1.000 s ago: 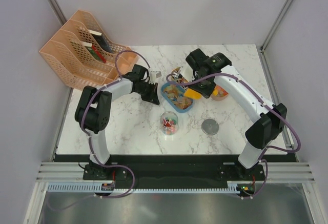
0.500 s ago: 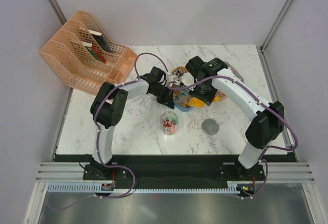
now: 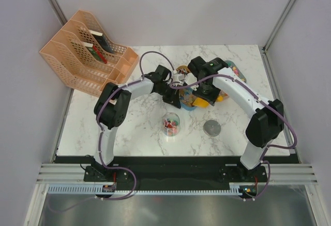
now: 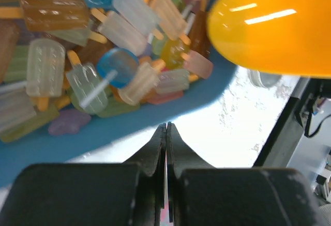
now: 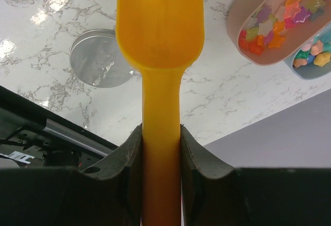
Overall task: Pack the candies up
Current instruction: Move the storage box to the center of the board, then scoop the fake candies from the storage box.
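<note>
Popsicle- and lollipop-shaped candies [image 4: 119, 65] fill a blue oval tray [image 4: 62, 143], which the arms largely cover in the top view [image 3: 188, 103]. My left gripper [image 4: 166, 127] is shut, its tips at the tray's near rim, with nothing seen between them; it also shows in the top view [image 3: 175, 98]. My right gripper [image 5: 161, 133] is shut on the handle of the yellow-orange scoop [image 5: 159, 24], held just right of the blue tray [image 3: 202, 102]. A clear cup [image 3: 171, 124] with several candies stands in front of the tray.
A round metal lid [image 3: 211, 127] lies right of the cup, also in the right wrist view [image 5: 101, 58]. A brown oval tray [image 5: 235, 9] of star candies and another blue one [image 5: 316, 70] sit at the right. An orange file rack [image 3: 85, 55] stands at the back left.
My left arm has swung right, bringing its shut gripper to the blue tray's edge. My right gripper has shifted the scoop slightly right and nearer, off the tray's middle.
</note>
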`<action>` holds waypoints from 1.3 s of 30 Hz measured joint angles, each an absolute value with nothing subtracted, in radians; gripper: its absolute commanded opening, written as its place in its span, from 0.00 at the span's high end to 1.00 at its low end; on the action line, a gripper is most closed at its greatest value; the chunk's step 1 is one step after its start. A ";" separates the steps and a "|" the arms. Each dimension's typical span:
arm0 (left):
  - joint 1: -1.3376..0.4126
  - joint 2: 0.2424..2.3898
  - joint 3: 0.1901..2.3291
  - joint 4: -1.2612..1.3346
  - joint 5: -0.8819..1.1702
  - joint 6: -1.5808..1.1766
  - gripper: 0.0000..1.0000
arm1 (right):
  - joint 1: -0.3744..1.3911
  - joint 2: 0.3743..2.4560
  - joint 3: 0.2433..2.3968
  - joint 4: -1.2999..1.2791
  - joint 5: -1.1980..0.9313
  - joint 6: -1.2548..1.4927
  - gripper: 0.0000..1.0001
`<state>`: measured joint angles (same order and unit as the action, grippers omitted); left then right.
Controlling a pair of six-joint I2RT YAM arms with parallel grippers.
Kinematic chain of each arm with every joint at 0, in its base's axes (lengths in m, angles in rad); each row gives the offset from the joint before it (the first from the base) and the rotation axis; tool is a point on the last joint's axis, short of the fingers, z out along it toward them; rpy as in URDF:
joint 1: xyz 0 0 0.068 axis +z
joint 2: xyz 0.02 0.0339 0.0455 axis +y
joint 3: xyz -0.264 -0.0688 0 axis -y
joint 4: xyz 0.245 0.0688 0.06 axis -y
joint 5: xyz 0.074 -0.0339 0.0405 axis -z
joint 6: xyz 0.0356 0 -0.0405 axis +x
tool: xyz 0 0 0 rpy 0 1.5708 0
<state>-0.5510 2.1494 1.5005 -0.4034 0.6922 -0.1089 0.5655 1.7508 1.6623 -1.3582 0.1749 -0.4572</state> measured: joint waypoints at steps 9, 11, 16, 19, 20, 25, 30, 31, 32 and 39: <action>-0.487 1.808 1.424 -0.435 0.594 0.056 0.98 | 0.566 1.801 1.691 -1.351 0.202 -0.459 1.00; -0.478 1.756 1.412 -0.387 0.509 0.084 0.98 | 0.566 1.819 1.706 -1.350 0.210 -0.459 1.00; -0.477 1.830 1.410 -0.278 0.285 0.122 0.98 | 0.566 1.862 1.737 -1.347 0.229 -0.459 1.00; -0.474 1.944 1.413 -0.266 0.207 0.125 0.98 | 0.571 1.876 1.740 -1.344 0.242 -0.459 1.00; -0.472 1.982 1.413 -0.266 0.185 0.125 0.98 | 0.572 1.879 1.740 -1.343 0.246 -0.459 1.00; -0.453 2.075 1.445 -0.267 0.135 0.124 0.98 | 0.585 1.883 1.740 -1.343 0.259 -0.459 1.00; -0.433 2.112 1.525 -0.253 0.142 0.122 0.98 | 0.592 1.905 1.741 -1.341 0.264 -0.459 1.00; -0.431 2.121 1.535 -0.252 0.151 0.121 0.98 | 0.592 1.914 1.744 -1.342 0.265 -0.459 1.00; -0.428 2.132 1.544 -0.252 0.168 0.117 0.98 | 0.592 1.926 1.748 -1.345 0.265 -0.459 1.00; -0.428 2.168 1.560 -0.258 0.280 0.073 0.98 | 0.592 2.007 1.789 -1.350 0.269 -0.459 1.00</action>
